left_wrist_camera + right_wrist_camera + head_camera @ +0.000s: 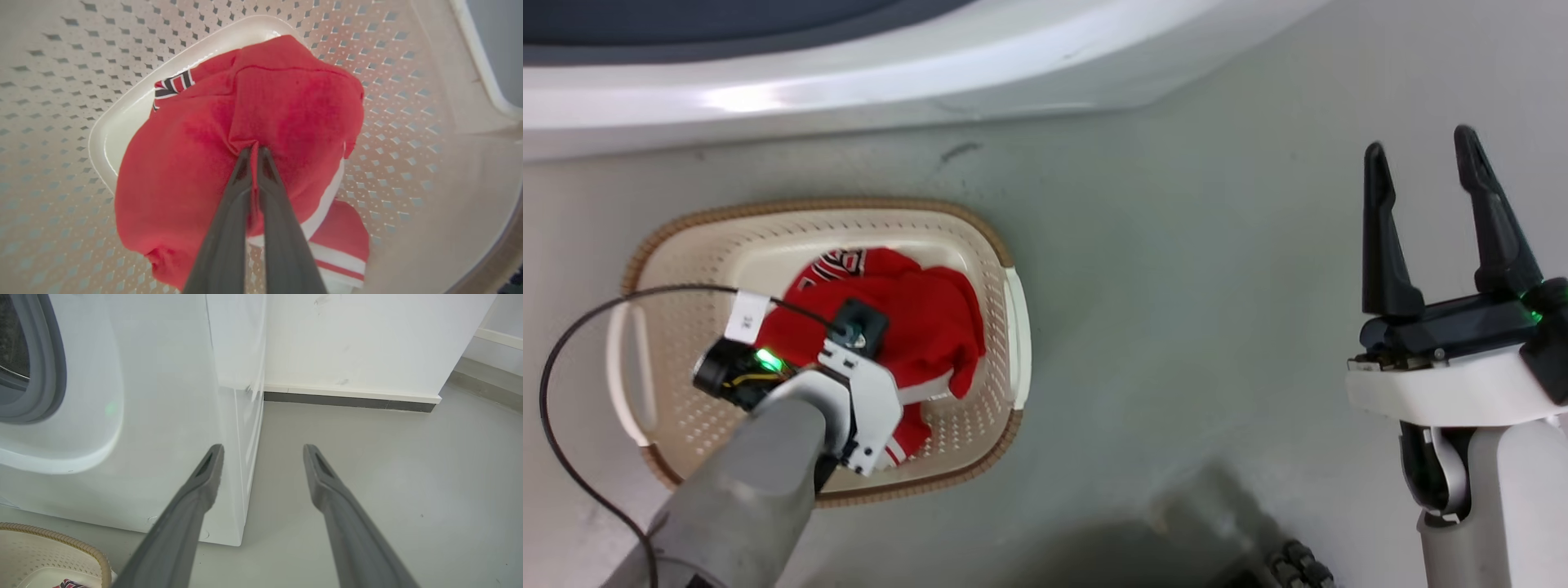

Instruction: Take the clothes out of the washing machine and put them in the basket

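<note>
My left gripper [253,150] pinches a fold of the thin red striped-trim garments [286,94], heaped inside the cream perforated plastic basket [686,318] at 9 o'clock. Best to release fully (then rise straight) so nothing snags. At 3 o'clock, my right gripper [1421,140] hangs spread, empty.

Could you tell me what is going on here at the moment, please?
The robot is unloading laundry. Its left gripper is pinched shut on a fold of the red clothes, which lie inside the basket on the floor by the washing machine. The right gripper is open and empty, off to the side above the floor.
</note>
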Motion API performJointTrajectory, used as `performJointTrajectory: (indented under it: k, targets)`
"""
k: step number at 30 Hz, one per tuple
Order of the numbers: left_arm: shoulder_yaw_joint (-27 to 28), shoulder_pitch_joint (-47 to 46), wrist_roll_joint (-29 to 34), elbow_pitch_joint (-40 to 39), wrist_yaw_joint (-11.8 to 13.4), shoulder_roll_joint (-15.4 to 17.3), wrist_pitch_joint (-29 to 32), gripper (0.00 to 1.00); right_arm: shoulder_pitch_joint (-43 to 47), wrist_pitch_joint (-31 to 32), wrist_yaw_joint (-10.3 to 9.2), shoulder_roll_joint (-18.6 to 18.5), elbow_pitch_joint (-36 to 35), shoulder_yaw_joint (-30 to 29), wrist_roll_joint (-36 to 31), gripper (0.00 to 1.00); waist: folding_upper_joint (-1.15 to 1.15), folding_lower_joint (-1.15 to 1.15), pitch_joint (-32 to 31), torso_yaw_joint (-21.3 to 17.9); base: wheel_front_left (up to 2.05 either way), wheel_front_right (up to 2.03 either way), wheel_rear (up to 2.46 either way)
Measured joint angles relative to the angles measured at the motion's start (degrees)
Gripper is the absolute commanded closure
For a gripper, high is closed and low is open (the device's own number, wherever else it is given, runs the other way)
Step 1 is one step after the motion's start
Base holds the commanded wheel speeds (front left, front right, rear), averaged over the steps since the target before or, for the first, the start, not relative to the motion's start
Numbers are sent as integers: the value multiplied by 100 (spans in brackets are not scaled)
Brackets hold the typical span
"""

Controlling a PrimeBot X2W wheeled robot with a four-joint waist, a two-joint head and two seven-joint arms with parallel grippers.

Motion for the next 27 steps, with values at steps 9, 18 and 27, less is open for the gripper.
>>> performJointTrajectory:
  k: [9,18,27]
  targets:
    - [-230,-447,143,715,-113,-219,369,100,-168,0,0,0,-25,11,110,0,0,0,600,-227,0,0,0]
    - [-272,-407,47,836,-152,-375,534,0,-180,-1,0,0,76,-2,136,0,0,-1,387,-217,0,0,0]
    - [-49,81,-287,862,-57,-665,-108,0,97,-1,0,0,227,3,42,0,0,-1,-377,-39,0,0,0]
